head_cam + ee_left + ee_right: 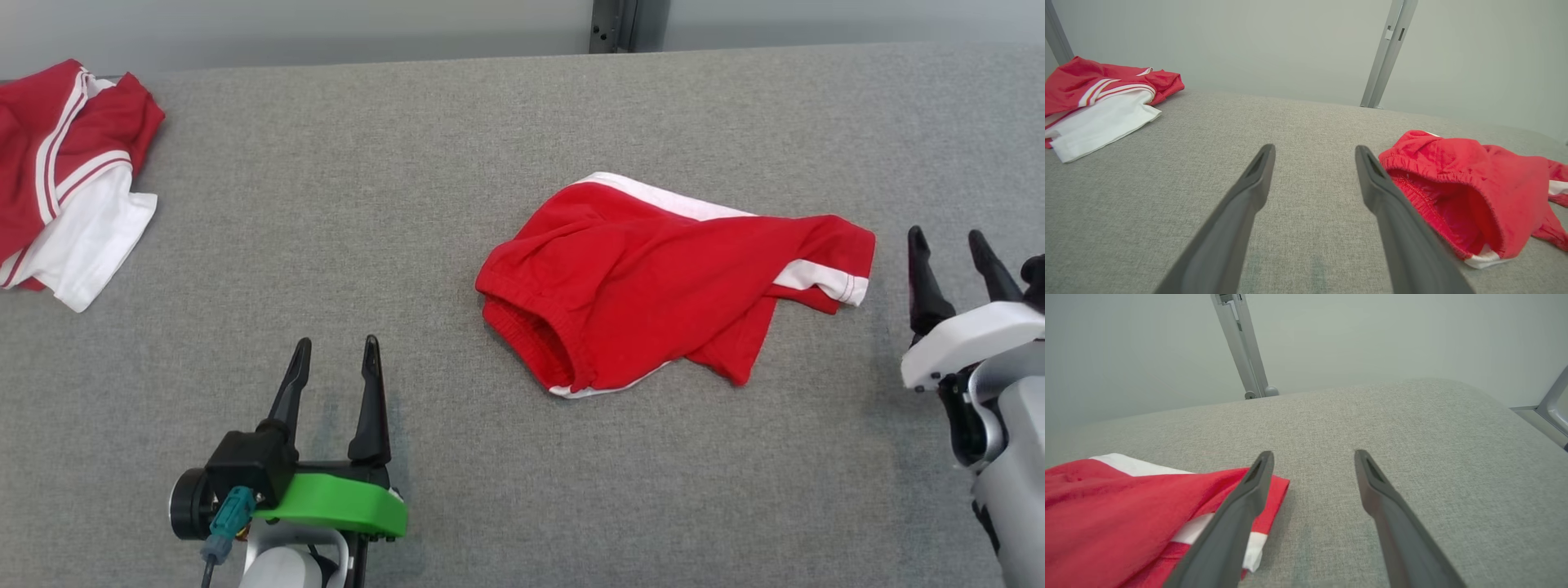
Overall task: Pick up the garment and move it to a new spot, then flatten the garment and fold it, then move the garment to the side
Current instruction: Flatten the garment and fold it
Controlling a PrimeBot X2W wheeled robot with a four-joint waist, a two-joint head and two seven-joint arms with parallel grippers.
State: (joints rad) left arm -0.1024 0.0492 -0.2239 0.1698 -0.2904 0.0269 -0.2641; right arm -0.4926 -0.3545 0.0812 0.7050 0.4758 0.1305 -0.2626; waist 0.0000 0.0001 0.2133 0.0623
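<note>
Plainly, the red garment (pixel 669 286) was seen lying crumpled near the middle of the grey table (pixel 490 122), neither flattened nor folded, with its elastic waistband (pixel 531 335) turned towards the left gripper (pixel 337 340) and a white-striped hem (pixel 824 282) pointing at the right gripper (pixel 945 235). Both grippers were spread wide and nothing was held by either; the left was placed well apart from the cloth, the right near the striped hem. Several failures could be foreseen. If only the top layer of the bunched fabric were pinched, the garment would likely be lifted lopsided and its creases carried to the new spot. If the waistband's open mouth were entered by a finger, one layer might be caught instead of both. By a low sweep the cloth could be pushed along the table rather than gathered. The second red-and-white garment (pixel 65 171) at the far left corner might be mistaken for the target.
</note>
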